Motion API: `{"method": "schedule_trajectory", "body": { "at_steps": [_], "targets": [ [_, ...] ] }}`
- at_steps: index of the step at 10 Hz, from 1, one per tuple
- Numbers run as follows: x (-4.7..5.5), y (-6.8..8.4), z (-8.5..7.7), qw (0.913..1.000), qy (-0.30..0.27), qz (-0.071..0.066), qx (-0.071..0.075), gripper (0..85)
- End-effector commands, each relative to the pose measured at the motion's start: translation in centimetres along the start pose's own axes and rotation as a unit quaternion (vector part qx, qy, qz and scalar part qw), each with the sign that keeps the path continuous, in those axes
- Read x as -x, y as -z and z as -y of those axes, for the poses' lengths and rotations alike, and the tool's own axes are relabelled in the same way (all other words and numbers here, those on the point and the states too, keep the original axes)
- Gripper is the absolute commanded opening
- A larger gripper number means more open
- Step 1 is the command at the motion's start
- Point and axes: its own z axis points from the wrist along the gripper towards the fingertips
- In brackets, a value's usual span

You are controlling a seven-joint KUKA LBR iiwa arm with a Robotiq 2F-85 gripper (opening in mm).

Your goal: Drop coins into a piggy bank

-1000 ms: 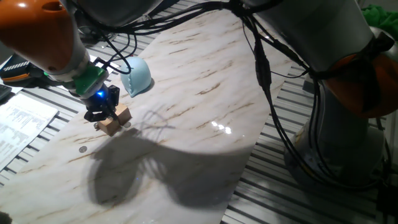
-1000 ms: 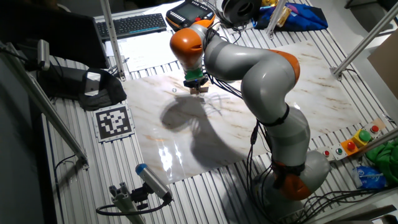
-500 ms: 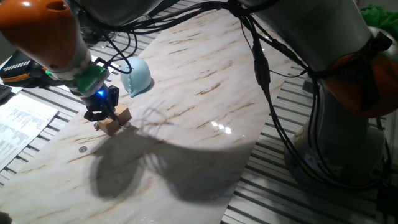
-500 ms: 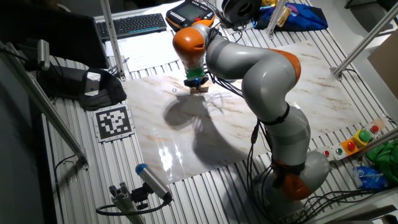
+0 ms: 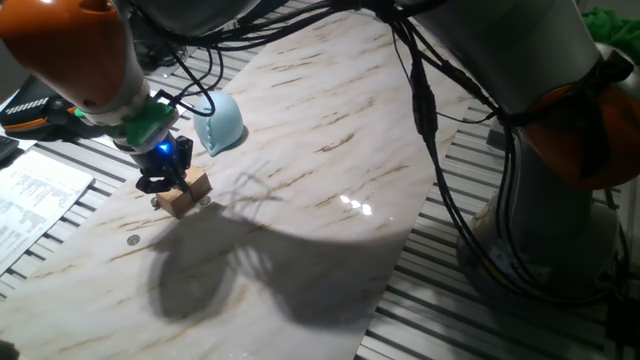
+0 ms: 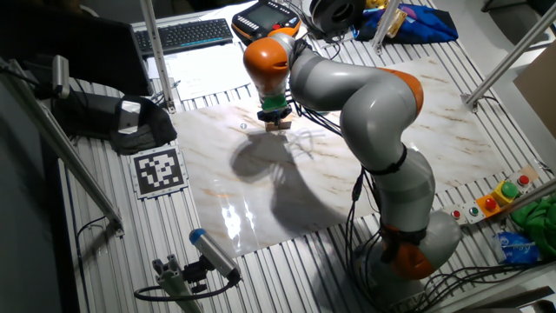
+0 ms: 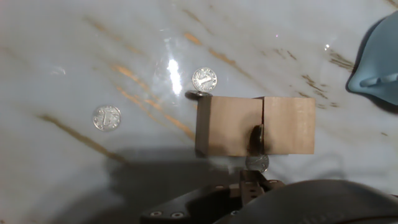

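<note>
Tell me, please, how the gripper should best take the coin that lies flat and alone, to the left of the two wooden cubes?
The coin lies flat on the marble table, so only its thin rim can be pinched. Probably come straight down from above, jaws astride opposite edges; nothing stands close beside it.

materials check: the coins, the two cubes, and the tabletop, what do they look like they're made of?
Coins: metal, silvery and shiny, with embossed faces that catch the light. Cubes: probably unfinished wood, tan and matte with faint grain. Tabletop: marble-look slab, white with brown veins and a glossy finish that mirrors the lamp; whether it is real stone or laminate can't be told.
</note>
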Motion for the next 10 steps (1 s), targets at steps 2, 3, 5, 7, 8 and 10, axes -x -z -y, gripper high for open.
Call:
{"method": "schedule_trajectory", "body": {
  "at_steps": [2, 3, 5, 7, 8, 10],
  "targets": [
    [0.01, -0.01, 0.03, 1.0, -0.003, 0.006, -0.006, 0.0],
    [0.01, -0.01, 0.03, 0.9998, -0.004, 0.003, -0.02, 0.0],
    [0.01, -0.01, 0.03, 0.9999, -0.006, -0.006, -0.007, 0.0],
    [0.01, -0.01, 0.03, 0.9999, -0.007, -0.006, -0.008, 0.0],
    [0.01, -0.01, 0.03, 0.9999, -0.007, 0.002, -0.01, 0.0],
    [0.01, -0.01, 0.03, 0.9999, -0.012, 0.01, 0.007, 0.0]
  ]
}}
